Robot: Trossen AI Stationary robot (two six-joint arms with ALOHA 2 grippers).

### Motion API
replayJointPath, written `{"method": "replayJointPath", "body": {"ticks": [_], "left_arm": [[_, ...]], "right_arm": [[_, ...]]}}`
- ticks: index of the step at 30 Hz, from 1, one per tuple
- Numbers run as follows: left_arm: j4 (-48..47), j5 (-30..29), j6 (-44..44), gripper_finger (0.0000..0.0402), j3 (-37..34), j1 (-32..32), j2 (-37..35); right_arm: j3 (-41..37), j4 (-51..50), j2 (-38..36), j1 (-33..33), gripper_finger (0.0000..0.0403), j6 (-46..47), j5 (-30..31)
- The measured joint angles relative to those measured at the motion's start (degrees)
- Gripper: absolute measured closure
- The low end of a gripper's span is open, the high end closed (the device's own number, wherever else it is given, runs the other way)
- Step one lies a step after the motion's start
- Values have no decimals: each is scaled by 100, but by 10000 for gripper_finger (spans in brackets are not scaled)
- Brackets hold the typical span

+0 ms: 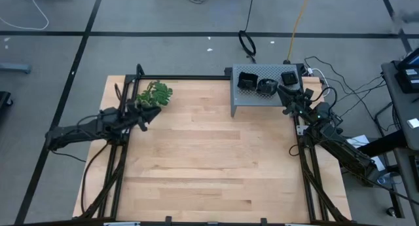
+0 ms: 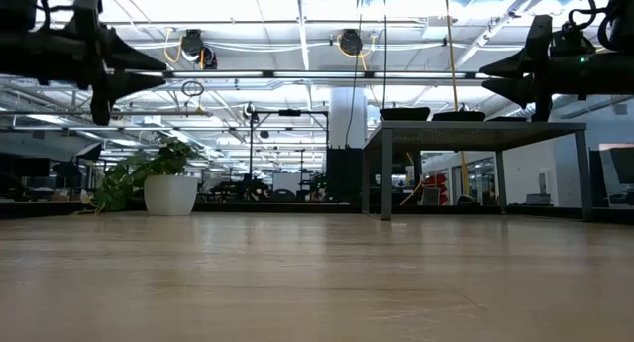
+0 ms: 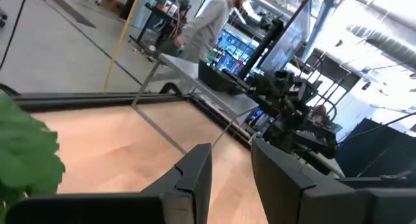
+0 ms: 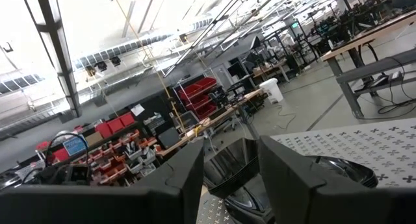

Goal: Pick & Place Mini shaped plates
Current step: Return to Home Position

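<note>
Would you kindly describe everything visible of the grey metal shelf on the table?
The grey metal shelf is an upright, table-like stand: a flat top perforated with cross-shaped holes, on thin legs. It stands at the far edge of the table, right of centre. Three glossy black plates rest on top. The right gripper hovers above its right side.

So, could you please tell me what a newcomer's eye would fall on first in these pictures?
Most likely the black plates side by side on the grey perforated shelf at the table's far edge, right of middle, with the right hand hovering open by its right end. After that, the green sprig near the far left corner, just beyond the mostly closed left hand.
</note>
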Motion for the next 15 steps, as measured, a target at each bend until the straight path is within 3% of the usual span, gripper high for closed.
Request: {"method": "replayJointPath", "body": {"ticks": [8, 15], "left_arm": [[151, 14, -34, 291, -404, 0, 59], [169, -98, 680, 291, -406, 2, 237]], "right_arm": [[0, -2, 0, 0, 268, 0, 0], [0, -8, 0, 0, 268, 0, 0]]}}
